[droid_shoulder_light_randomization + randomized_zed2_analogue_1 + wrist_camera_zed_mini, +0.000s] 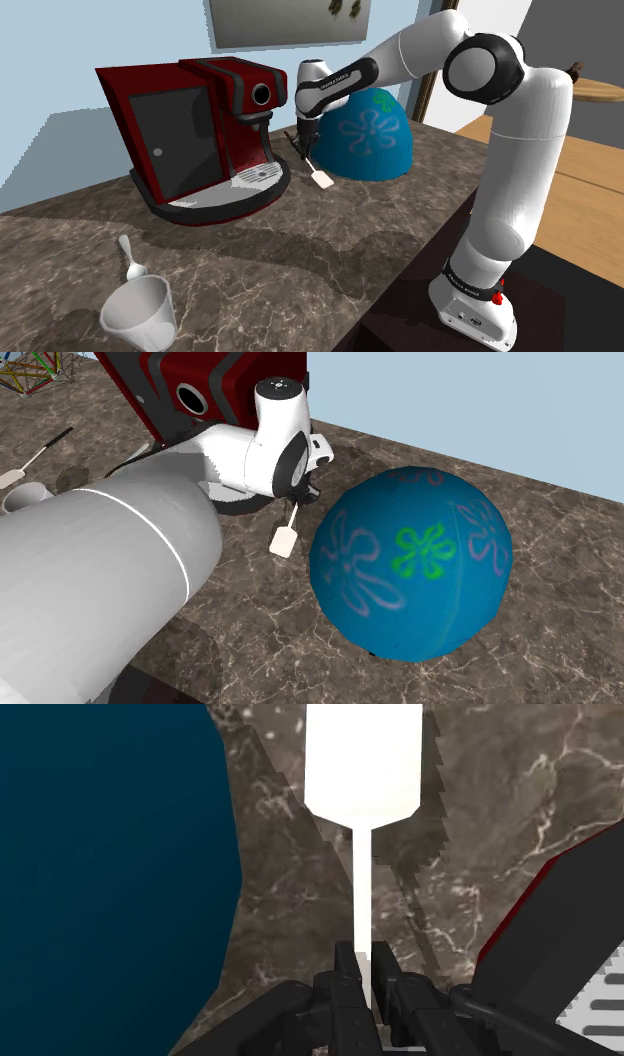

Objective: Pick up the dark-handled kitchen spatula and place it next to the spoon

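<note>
Between the red coffee machine and the blue ball, the gripper is clamped on the thin shaft of the spatula. The spatula runs straight out from the fingers, nearly flat, with its white blade reaching out just over the marbled counter. The spoon lies well apart, just beside a white cup.

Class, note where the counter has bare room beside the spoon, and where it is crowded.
Free: the counter stretch in front of the coffee machine, right of spoon and cup in the shoulder view. Crowded: the gap between coffee machine and blue ball, where the gripper holds the spatula.
</note>
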You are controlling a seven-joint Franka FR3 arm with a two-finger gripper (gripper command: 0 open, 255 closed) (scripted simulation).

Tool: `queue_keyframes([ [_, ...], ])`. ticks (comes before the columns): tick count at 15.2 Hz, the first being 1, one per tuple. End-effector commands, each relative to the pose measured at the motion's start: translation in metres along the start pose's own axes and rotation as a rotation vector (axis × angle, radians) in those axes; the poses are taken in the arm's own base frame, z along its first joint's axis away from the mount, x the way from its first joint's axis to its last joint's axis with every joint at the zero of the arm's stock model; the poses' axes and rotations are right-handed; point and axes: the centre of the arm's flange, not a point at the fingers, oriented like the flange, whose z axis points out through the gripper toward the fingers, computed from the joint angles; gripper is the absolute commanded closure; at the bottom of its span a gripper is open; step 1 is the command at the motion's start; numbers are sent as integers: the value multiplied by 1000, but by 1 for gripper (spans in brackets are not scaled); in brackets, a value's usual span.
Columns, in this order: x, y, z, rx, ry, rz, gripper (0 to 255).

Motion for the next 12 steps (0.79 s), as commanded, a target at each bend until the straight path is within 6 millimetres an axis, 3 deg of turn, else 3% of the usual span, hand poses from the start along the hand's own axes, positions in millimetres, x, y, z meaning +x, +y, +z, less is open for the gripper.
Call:
queue_keyframes([
  [1,1,0,-11,0,0,0,255],
  [6,2,0,-33,0,0,0,255],
  [12,-34,-70,-36,0,0,0,255],
])
